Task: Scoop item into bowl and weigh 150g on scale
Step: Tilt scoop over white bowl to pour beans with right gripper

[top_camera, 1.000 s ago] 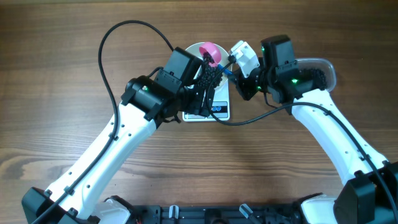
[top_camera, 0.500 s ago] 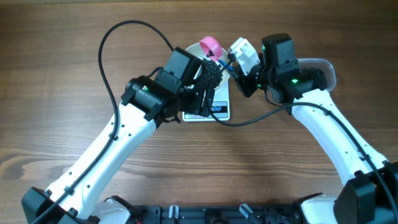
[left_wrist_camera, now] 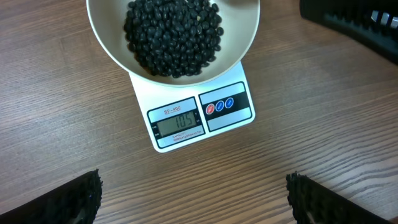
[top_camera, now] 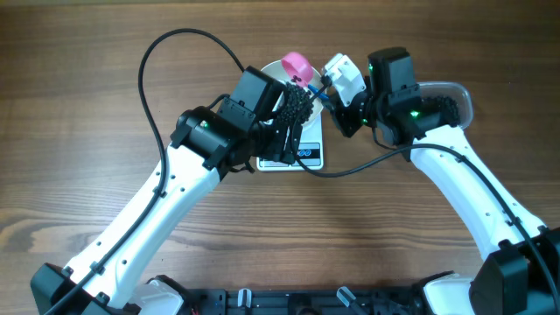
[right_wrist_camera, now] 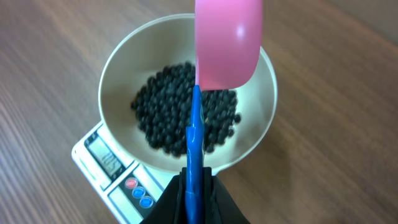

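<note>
**Overhead**
- Table (top_camera: 87, 175): brown wood grain.
- Scale (top_camera: 306, 156): white, in the far half of the table, roughly midway between the left and right edges.
- Bowl (top_camera: 271, 72): on the scale, partly hidden under the left arm (top_camera: 175, 201).
- Scoop (top_camera: 296, 63): pink, over the bowl's far rim.
- Tub (top_camera: 451, 92): clear plastic, toward the right edge, partly under the right arm (top_camera: 455, 184).

**Left wrist**
- Beans (left_wrist_camera: 173, 34): a black heap inside the bowl.
- Display (left_wrist_camera: 180, 122): grey, reads 105, on the scale's near edge.
- Left pincer (left_wrist_camera: 193, 199): fingers spread wide, nothing held, above bare table on the near side of the scale.

**Right wrist**
- Right pincer (right_wrist_camera: 196, 186): clamped tight on the scoop's blue handle (right_wrist_camera: 194, 137).
- The scoop hangs above the bowl's far rim; its inside is not visible.
</note>
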